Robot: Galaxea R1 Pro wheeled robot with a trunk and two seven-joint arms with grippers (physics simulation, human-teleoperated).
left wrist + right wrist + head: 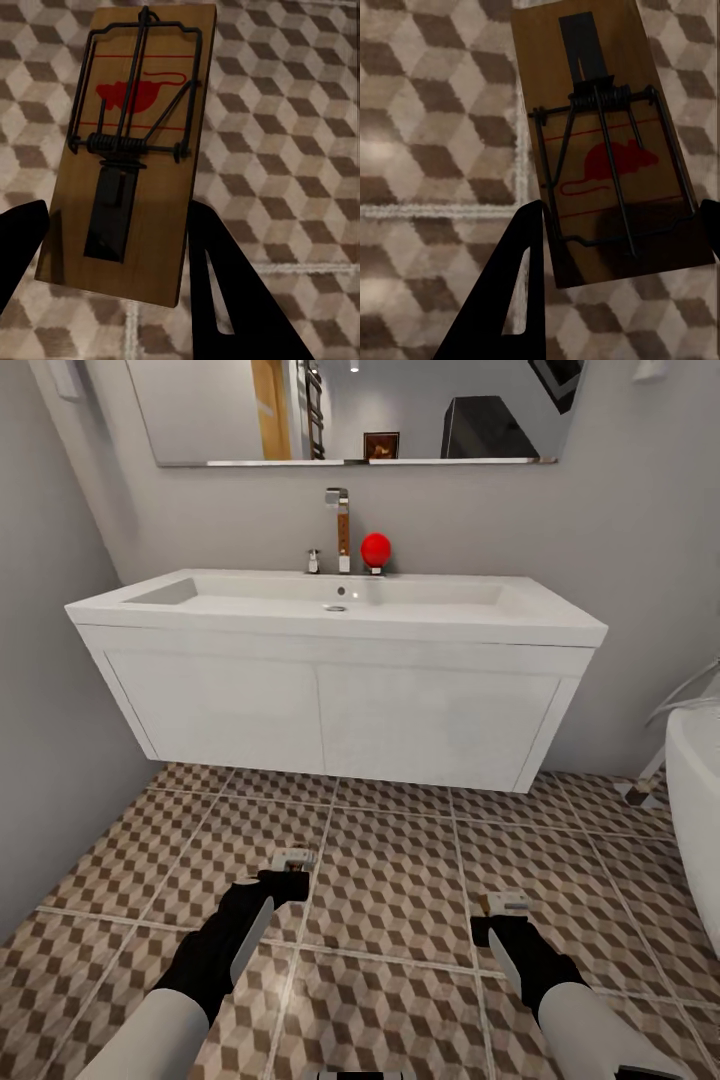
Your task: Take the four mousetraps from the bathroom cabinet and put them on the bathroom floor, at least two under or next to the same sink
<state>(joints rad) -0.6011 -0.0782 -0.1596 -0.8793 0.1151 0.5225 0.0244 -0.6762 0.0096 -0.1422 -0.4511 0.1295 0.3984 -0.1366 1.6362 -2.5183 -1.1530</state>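
In the left wrist view a brown wooden mousetrap (135, 150) with a dark wire spring and a red mouse print sits between my black fingers (225, 285), held over the cube-patterned bathroom floor (300, 150). The right wrist view has a second mousetrap (607, 142) clamped the same way. In the head view my left gripper (292, 865) and right gripper (507, 910) hang low over the floor (390, 860), in front of the white bathroom sink (335, 605) on its wall-hung vanity. The traps show there as small pale slabs at the fingertips.
A chrome tap (338, 525) and a red ball (376, 548) stand at the back of the basin, under a mirror (350, 410). A grey wall (50, 690) closes the left side. A white bathtub edge (695, 780) stands at the right. Open tiles lie beneath the vanity.
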